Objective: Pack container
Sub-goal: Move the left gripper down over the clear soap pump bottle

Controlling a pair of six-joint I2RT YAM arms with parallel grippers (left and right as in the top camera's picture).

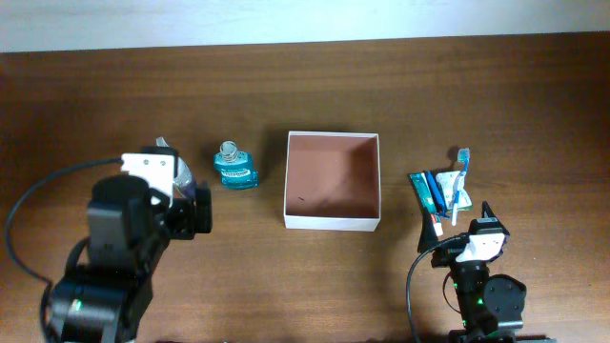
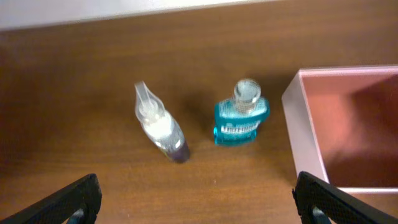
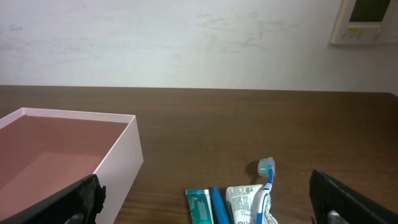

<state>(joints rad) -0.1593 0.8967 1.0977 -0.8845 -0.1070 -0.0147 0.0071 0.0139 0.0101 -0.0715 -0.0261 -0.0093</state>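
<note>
Container: shallow square open-top box, thin white walls, reddish-brown inside [image 1: 332, 222]. It sits at mid-table between the two arms. Nothing packed in it; only a small dark speck shows on the floor.

To the container's left, just beside its wall and not touching: a squat teal plastic bottle with a clear round cap [image 1: 234, 170]. Further out on that side lies a clear slender bottle with a dark end [image 2: 160, 127], tilted on its side and partly under the left arm in the overhead view.

To the container's right, near but apart, is a small pile: a blue-and-white toothbrush [image 1: 460, 176] lying over a white printed sachet, with a flat teal carton [image 1: 424, 191] to its left.

Left gripper [image 2: 196, 183]: fingers spread wide, nothing between them. It hangs above the table on the container's left, over the clear bottle in the overhead view.
Right gripper [image 3: 205, 186]: fingers also spread wide and empty. It sits low on the container's right, on the near side of the pile.

Handling, judged from looks:
- The container looks like thin card, so probably light and stiff only at the corners.
- The walls would likely bow under a pinch, and the box would likely skate on the smooth wood if bumped.
- Best left where it is and loaded from above.
- If it needs steadying, take one wall at the rim close to a corner, with light pressure.
- Lower items past the rim rather than dragging them over it, since a catch could tip or shove the box.
</note>
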